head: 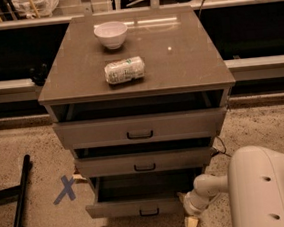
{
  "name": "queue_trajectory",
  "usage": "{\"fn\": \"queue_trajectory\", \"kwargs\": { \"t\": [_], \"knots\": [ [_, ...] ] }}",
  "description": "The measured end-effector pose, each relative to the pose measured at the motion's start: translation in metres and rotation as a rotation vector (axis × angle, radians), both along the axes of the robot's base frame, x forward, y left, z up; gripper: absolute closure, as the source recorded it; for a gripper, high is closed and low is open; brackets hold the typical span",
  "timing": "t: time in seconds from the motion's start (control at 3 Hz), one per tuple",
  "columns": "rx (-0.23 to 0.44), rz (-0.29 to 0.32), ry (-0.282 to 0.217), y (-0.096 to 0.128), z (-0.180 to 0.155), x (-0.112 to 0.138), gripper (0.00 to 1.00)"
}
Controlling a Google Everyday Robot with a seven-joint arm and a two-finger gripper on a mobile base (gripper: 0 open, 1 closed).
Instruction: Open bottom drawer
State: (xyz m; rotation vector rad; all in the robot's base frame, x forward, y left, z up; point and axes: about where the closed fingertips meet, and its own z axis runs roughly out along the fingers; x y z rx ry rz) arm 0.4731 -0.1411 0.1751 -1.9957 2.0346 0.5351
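The bottom drawer (136,206), at 6 o'clock beneath the tabletop (186,56), stands pulled partly out. The hand (191,220) sits low at 5 o'clock just beside its right front corner, spread wide open; a careless swing of the arm there could knock that corner and shove the drawer shut. Its cavity shows only shadow, while the white bowl (111,34) at 12 o'clock looks empty.

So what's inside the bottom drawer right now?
The bottom drawer is pulled out; the visible part of its inside is dark, with nothing showing. Its back is hidden under the middle drawer. The gripper sits by its right front corner.
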Motion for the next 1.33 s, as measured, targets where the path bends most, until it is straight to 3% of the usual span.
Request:
{"fn": "queue_trajectory", "kwargs": {
  "t": [0.67, 1.0, 1.33],
  "knots": [
    [-0.037, 0.032, 0.028, 0.009, -0.0054, 0.0037, 0.0],
    [-0.044, 0.039, 0.042, 0.0117, -0.008, 0.0036, 0.17],
    [-0.047, 0.038, 0.054, 0.0124, -0.0091, 0.0, 0.4]
  ]
}}
